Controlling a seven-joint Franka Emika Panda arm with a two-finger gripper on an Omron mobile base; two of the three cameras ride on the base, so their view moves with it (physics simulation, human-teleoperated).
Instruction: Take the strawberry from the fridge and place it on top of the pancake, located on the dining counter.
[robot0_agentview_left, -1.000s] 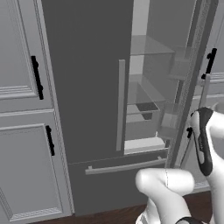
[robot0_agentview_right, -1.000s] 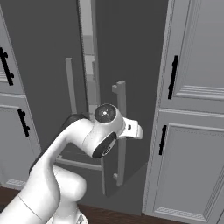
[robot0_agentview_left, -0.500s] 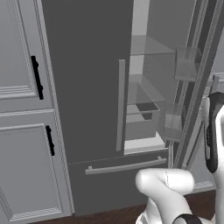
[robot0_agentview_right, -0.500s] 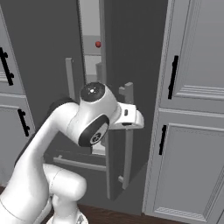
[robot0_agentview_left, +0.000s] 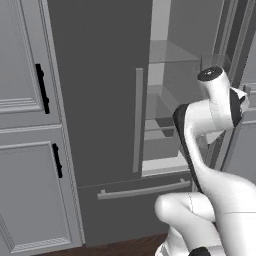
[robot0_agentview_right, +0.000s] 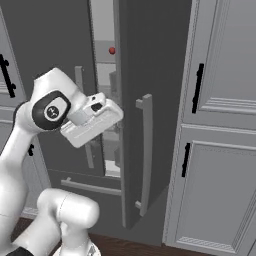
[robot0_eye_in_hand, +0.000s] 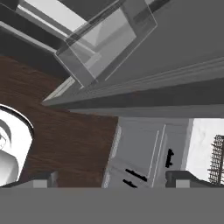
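Left base view first: I see the fridge (robot0_agentview_left: 100, 90) across the middle of the frame, its left door shut, with a pale vertical handle (robot0_agentview_left: 138, 120) just right of centre and the bottom drawer's bar (robot0_agentview_left: 145, 189) running across lower centre. To the right of that handle the fridge stands open and I can look in at glass shelves (robot0_agentview_left: 172, 55) and a pale interior. My arm (robot0_agentview_left: 210, 125) climbs from the lower right and bends in front of that opening. Grey cabinets (robot0_agentview_left: 25, 125) with black handles take the left side.

Right base view: the open right door (robot0_agentview_right: 150, 100) hangs edge-on through the centre, its long bar handle (robot0_agentview_right: 146, 150) running down the lower middle. In the narrow gap to its left, near the top of the frame, there's the strawberry (robot0_agentview_right: 112, 50), a small red dot sitting on a shelf inside the fridge. My hand sits at centre left, well below the fruit and just beside the door edge; from this angle I cannot make out the fingers. More cabinets (robot0_agentview_right: 220, 125) fill the right.

Hand view: the gripper (robot0_eye_in_hand: 111, 180) has its two dark fingertips (robot0_eye_in_hand: 41, 180) far apart at the bottom corners, nothing between them. Beyond them I see dark wood floor (robot0_eye_in_hand: 65, 135) at left, a clear door bin (robot0_eye_in_hand: 105, 39) at top, and cabinet fronts (robot0_eye_in_hand: 144, 153) at lower centre.
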